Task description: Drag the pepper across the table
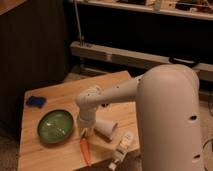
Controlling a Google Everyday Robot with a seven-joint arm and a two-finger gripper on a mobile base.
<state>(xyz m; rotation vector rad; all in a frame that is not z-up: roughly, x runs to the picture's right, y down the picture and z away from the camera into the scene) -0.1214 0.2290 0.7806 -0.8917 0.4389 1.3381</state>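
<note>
The orange-red pepper [85,150] lies on the light-wood table [50,155] near its front edge, its length running toward the edge. My gripper [85,133] hangs straight down from the white arm and sits right over the pepper's far end, between the green bowl and the white cup. The gripper body hides the stem end of the pepper, and I cannot make out whether the two are in contact.
A green bowl [55,125] sits just left of the gripper. A white cup [106,129] lies on its side to the right. A white bottle-like object [122,148] lies at the front right edge. A blue object [36,101] rests at the back left corner.
</note>
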